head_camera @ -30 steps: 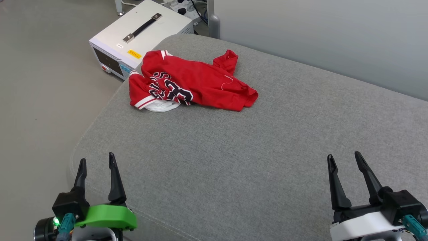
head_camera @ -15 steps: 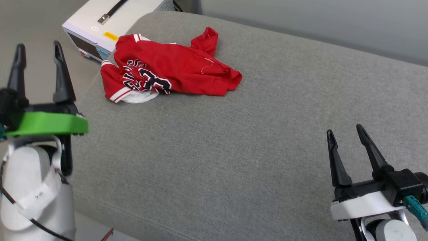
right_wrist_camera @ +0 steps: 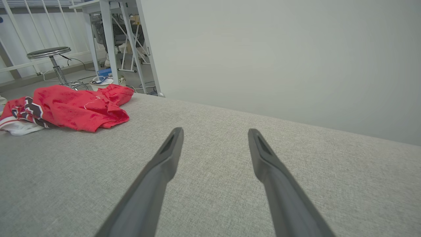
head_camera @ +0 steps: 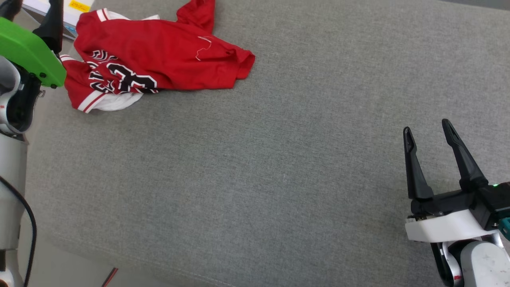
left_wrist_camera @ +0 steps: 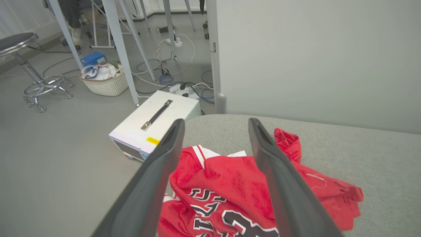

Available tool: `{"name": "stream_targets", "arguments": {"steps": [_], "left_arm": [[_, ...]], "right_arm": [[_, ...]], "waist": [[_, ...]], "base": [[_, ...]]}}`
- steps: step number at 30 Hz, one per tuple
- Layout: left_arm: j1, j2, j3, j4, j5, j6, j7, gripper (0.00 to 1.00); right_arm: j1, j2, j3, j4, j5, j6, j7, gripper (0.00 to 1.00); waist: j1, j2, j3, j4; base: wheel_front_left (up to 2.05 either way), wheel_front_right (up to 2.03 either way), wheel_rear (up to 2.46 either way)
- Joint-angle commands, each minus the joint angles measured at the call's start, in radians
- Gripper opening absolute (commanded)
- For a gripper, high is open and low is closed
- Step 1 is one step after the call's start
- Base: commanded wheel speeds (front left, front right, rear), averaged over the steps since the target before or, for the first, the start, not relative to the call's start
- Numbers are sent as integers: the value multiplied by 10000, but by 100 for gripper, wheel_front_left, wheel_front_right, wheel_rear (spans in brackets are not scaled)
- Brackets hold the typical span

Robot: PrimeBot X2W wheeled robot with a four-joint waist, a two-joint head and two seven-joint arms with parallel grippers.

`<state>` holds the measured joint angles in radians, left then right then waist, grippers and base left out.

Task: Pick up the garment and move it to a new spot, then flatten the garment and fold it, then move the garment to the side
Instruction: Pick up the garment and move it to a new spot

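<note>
The shirt is lying crumpled near the far left corner of the grey cushion, its lettered front bunching under plain red cloth and a white sleeve poking out at the near edge. The left pincer is hovering just above and beside it, fingers spread wide and gripping nothing, pointing over the heap toward a white box sitting on the floor beyond the corner. The right pincer is hanging well apart over bare cushion on the right, equally spread and empty. On this showing the job is only beginning: the shirt is waiting to be picked up, with moving, flattening, folding and setting aside all remaining
</note>
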<state>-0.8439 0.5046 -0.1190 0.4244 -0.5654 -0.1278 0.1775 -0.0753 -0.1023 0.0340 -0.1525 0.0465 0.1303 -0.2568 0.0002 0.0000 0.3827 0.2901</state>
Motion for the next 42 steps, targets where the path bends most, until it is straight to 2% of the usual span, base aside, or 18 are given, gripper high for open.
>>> {"name": "stream_targets", "arguments": {"steps": [1, 6, 10, 17, 27, 28, 29, 30, 33, 42], "left_arm": [[-283, 197, -285, 135, -465, -26, 651, 100], [-934, 899, -1414, 627, -1856, -27, 3315, 100], [-1291, 1220, -2162, 935, -2336, -27, 4530, 100], [-1544, 1330, -3284, 1851, -2398, -28, 5287, 100], [-1463, 1002, -4705, 3211, -2629, -28, 5355, 100], [-1465, 968, -4842, 3283, -2673, -28, 5321, 80], [-1473, 947, -4942, 3333, -2712, -28, 5276, 19], [-1481, 923, -5058, 3388, -2778, -28, 5221, 0], [-1576, 997, -5306, 3399, -2876, -28, 4837, 0], [-2341, 1849, -6113, 2528, -2440, -28, 2658, 0]], "right_arm": [[-243, -70, -9, -69, -63, 4, -49, 100], [-488, -228, 23, -185, -94, 4, -49, 100], [-683, -339, 73, -283, -124, 4, -49, 100], [-966, -444, 131, -408, -150, 4, -49, 100], [-1114, -446, -45, -475, -87, 4, -49, 100], [-1111, -438, -64, -466, -77, 4, -49, 100], [-1106, -428, -78, -454, -72, 4, -49, 100], [-1095, -411, -82, -435, -61, 4, -49, 100], [-1052, -368, -81, -381, -10, 4, -49, 100], [-673, -117, -190, -164, 238, 4, -49, 100]], "waist": [[-2, 0, 465, -298], [-2, 0, 855, -430], [-2, 0, 1193, -562], [-2, 0, 1764, -832], [-2, 0, 2197, -957], [-2, 0, 2185, -941], [-2, 0, 2162, -924], [-2, 0, 2114, -903], [-2, 0, 1904, -833], [-2, 0, 645, -635]], "base": [[0, 0, 0], [0, 0, 0], [0, 0, 0], [0, 0, 0], [0, 0, 0], [0, 0, 0], [0, 0, 0], [0, 0, 0], [0, 0, 0], [0, 0, 0]]}}
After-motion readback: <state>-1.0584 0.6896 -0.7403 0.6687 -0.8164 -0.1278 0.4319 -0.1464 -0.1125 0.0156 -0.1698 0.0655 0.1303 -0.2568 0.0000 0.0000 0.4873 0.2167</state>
